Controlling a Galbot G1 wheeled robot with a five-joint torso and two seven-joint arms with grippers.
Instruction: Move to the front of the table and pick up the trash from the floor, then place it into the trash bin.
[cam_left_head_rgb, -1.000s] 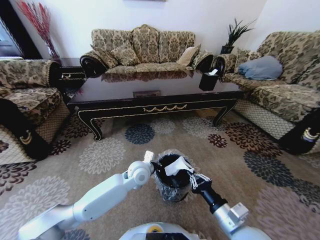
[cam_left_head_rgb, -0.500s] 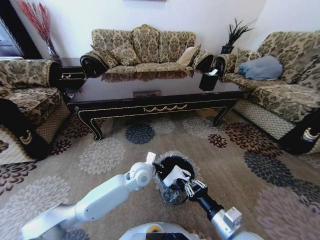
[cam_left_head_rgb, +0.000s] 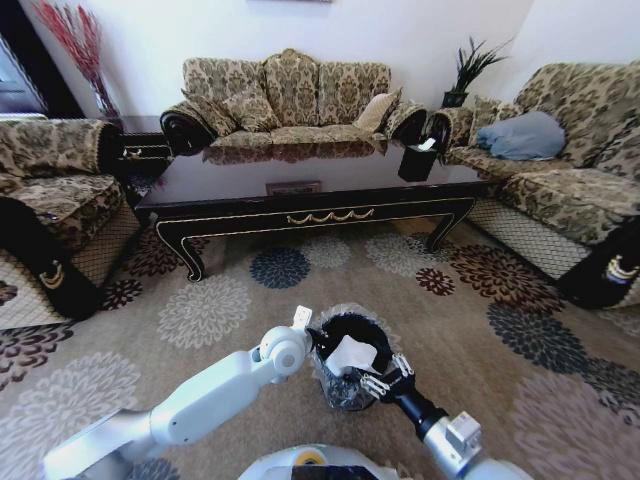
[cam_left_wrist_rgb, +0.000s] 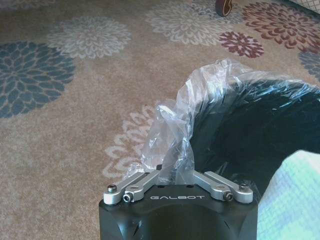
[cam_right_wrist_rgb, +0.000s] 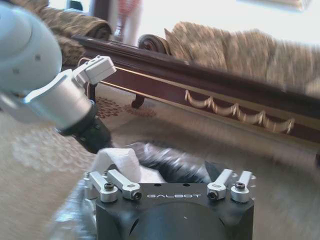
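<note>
Beige flower-medallion carpet (cam_left_head_rgb: 480, 310) lies open between the small round black bin with its crinkly clear liner (cam_left_head_rgb: 345, 385) and the long glossy dark brown coffee table (cam_left_head_rgb: 300, 195) well beyond. Crumpled white paper (cam_left_head_rgb: 352, 355) sits in the bin's mouth. Left gripper (cam_left_head_rgb: 316, 345) pinches the liner's rim, fingers together on the plastic. Right gripper (cam_left_head_rgb: 380, 377) hovers at the near rim, fingers seemingly apart, holding nothing.
</note>
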